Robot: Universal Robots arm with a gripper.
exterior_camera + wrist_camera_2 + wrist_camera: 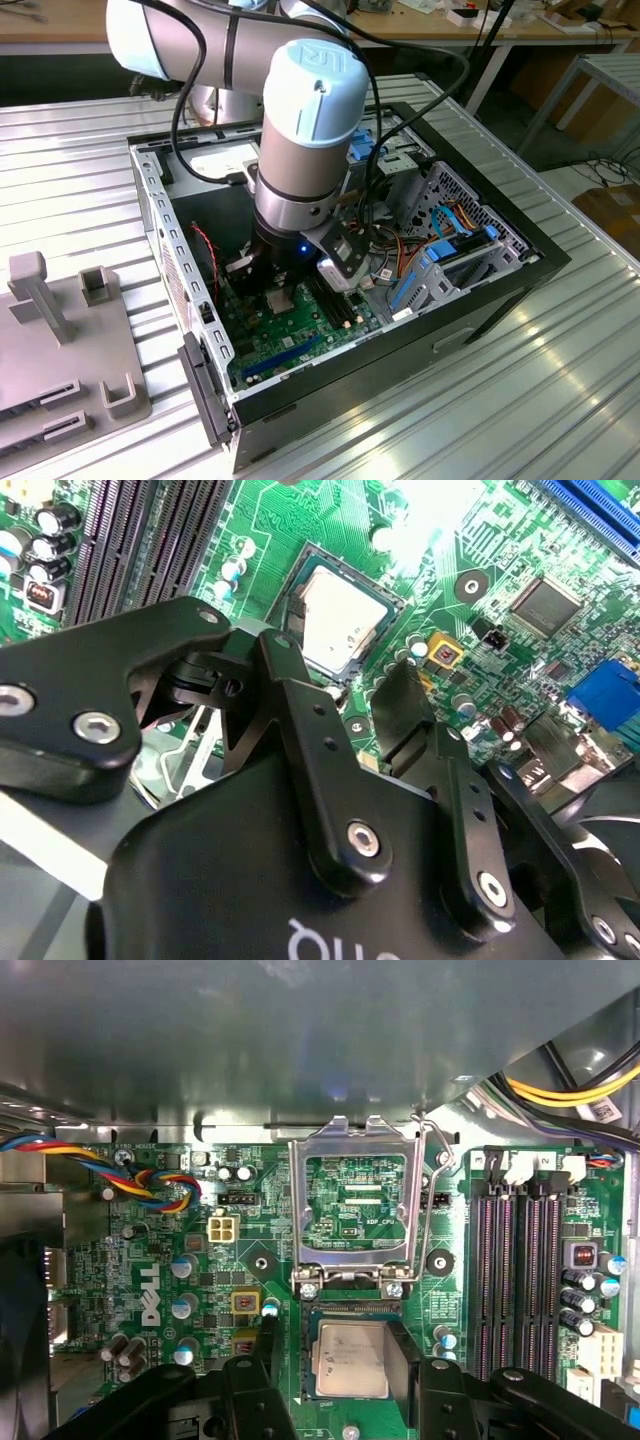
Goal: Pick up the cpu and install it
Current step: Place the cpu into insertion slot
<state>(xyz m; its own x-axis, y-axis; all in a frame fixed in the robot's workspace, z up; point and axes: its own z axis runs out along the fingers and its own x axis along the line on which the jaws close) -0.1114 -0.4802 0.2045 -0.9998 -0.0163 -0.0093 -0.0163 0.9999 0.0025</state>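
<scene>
Between spread fingers [295,695], cpu [340,615], corner hidden

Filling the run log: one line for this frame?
phase: cpu install | gripper: open, straddling cpu | cpu: lying in socket | socket frame: flipped open

My arm [300,150] — silver-grey tube, pale blue cap [318,75], black cables [178,110]. My fingers [300,730] — black links, silver screws [362,837].

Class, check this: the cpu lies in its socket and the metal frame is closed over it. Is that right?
Not quite. The cpu lies in its socket, but the frame is swung open, clear of the cpu, as the first wrist view shows.
</scene>
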